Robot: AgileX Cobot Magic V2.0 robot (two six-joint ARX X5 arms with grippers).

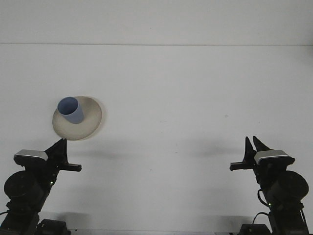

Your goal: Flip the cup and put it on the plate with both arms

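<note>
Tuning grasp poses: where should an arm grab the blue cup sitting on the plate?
Grip the blue cup by its side wall near the open rim, coming from above. It stands mouth-up on the plate, whose raised edge likely hinders a low sideways approach.

A blue cup [71, 109] stands upright on a beige plate [90, 122] (left of centre) while the closed left gripper [60, 145] and nearly closed right gripper [253, 144] sit well apart.
</note>
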